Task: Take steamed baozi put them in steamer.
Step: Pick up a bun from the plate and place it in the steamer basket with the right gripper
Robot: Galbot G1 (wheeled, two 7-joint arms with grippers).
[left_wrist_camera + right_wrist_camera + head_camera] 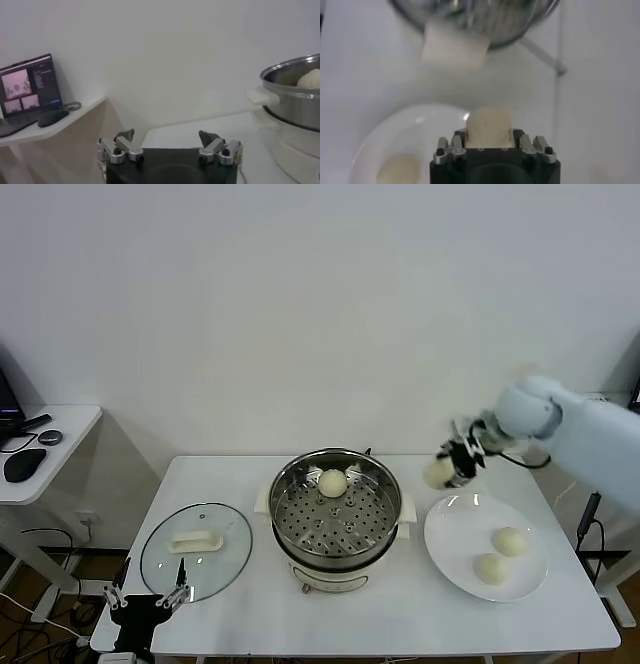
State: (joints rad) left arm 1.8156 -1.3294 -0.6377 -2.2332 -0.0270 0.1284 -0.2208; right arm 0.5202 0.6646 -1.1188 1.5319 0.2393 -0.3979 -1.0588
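The steamer (336, 536), a shiny steel pot with a perforated tray on a cream base, stands mid-table with one baozi (333, 482) at its far side. My right gripper (447, 468) is shut on a baozi (438, 472) and holds it in the air between the steamer and the white plate (450, 552). In the right wrist view the held baozi (489, 128) sits between the jaws, with the steamer (485, 20) ahead. Two baozi (509, 541) (489, 567) lie on the plate. My left gripper (148, 599) is open and parked well above the table's front left.
A flat glass lid (195, 549) with a white handle lies on the table left of the steamer. A side desk (45, 449) with a mouse stands at far left; the left wrist view shows a laptop (30, 85) there. A wall is behind the table.
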